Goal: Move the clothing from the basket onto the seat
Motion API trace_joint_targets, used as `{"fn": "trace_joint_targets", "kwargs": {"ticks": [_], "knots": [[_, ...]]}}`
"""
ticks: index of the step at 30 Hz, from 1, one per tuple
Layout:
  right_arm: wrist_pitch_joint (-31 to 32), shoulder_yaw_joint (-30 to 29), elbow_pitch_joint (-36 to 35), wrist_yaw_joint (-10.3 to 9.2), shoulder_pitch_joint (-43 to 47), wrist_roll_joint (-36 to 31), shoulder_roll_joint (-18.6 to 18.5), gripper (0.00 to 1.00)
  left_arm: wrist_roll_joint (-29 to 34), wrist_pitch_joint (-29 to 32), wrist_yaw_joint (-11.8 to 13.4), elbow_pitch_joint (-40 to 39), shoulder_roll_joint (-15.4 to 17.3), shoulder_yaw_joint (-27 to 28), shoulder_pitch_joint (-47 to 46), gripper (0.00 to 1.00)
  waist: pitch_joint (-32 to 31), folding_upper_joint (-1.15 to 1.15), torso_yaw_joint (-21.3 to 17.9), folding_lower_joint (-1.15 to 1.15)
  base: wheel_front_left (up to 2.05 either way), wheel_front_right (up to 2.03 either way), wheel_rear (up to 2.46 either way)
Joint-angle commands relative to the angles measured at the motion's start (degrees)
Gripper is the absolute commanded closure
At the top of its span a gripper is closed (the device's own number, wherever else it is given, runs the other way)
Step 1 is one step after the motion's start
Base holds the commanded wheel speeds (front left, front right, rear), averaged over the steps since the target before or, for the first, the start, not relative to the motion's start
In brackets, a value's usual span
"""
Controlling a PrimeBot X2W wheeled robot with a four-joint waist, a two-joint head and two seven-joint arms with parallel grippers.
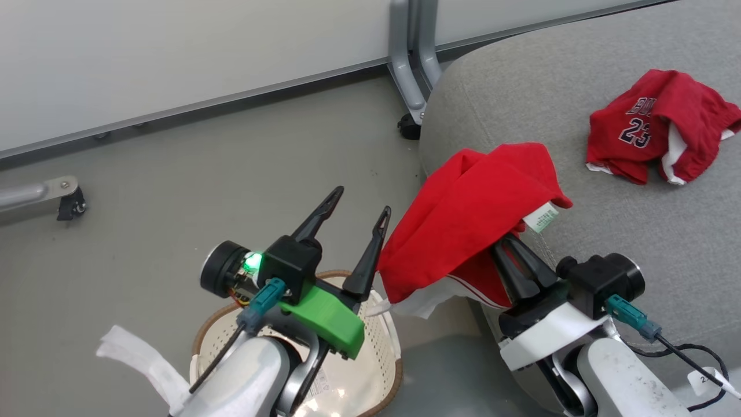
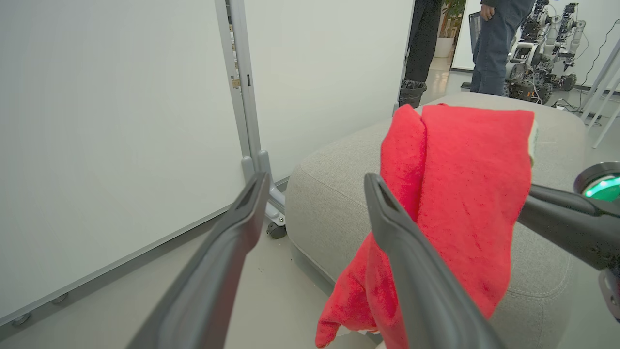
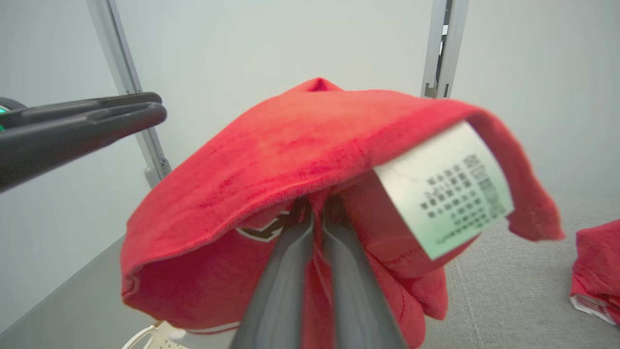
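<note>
Right gripper [image 3: 317, 213]: fingers closed on red garment [image 1: 469, 231], cloth draped over fingertips, white care label [image 1: 541, 219] hanging out. Garment held at near corner of seat [image 1: 666, 249], lower hem hanging off beside basket [image 1: 385, 347]; contact with seat cannot be told. Left gripper [image 1: 362, 200]: fingers spread wide, empty, above basket, just beside garment. Second item, jersey [image 1: 654, 130] numbered 23, lies crumpled on seat, well apart from held garment.
</note>
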Motion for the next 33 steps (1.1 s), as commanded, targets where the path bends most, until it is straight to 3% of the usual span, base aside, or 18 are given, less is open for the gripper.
{"fn": "trace_joint_targets", "kwargs": {"ticks": [1,18,27,33], "knots": [[-0.2,-0.9,-0.7,-0.08,0.6,-0.1,0.1,1.0,0.2,-0.7,0.8,-0.4,0.9,0.9,0.9,0.0,1.0,0.0,-2.8,0.0,0.0,0.0,0.0],[-0.2,-11.0,-6.4,-0.08,5.6,-1.0,3.2,1.0,0.3,-7.7,6.2,-3.3,7.2,7.5,8.3,0.0,5.1,0.0,-18.7,0.0,0.0,0.0,0.0],[-0.2,-17.0,-9.0,-0.08,9.1,-1.4,6.2,1.0,1.1,-4.9,4.1,-4.3,10.1,6.1,5.9,0.0,9.7,0.0,-20.3,0.0,0.0,0.0,0.0],[-0.2,-19.4,-11.7,-0.06,4.2,1.6,7.7,1.0,2.5,-2.0,3.3,-5.8,11.4,4.9,3.8,0.0,14.7,0.0,-20.4,0.0,0.0,0.0,0.0]]}}
